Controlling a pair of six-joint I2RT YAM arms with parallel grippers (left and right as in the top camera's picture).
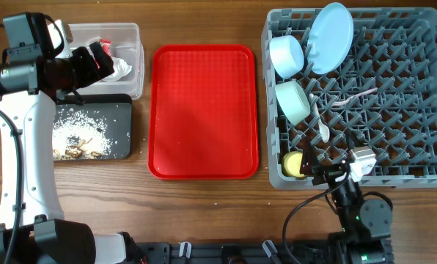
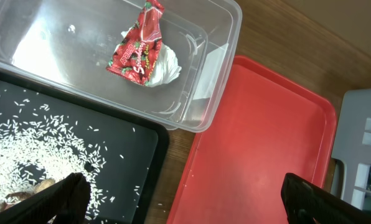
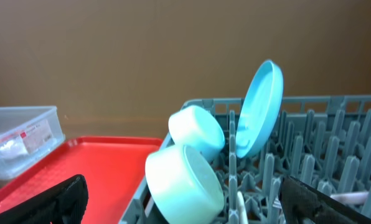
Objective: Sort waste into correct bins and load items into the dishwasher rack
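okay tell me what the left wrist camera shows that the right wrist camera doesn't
Only the left wrist view shows the red snack wrapper lying on white tissue in the clear tub, plus the black tray scattered with rice.

Only the right wrist view shows the upright blue plate, the small blue bowl and the mint bowl in the grey rack.

Both show the red serving tray and part of the tub.

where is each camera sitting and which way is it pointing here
Overhead: fixed above the table, looking straight down on the red tray, bins and dishwasher rack; both arms show.
Left wrist: on the left arm, angled down at the clear tub, the black tray and the red tray; dark open jaws at the bottom edge.
Right wrist: low at the rack's near edge, facing across it; open jaws below.
Both wrist views share the red tray and the clear tub.
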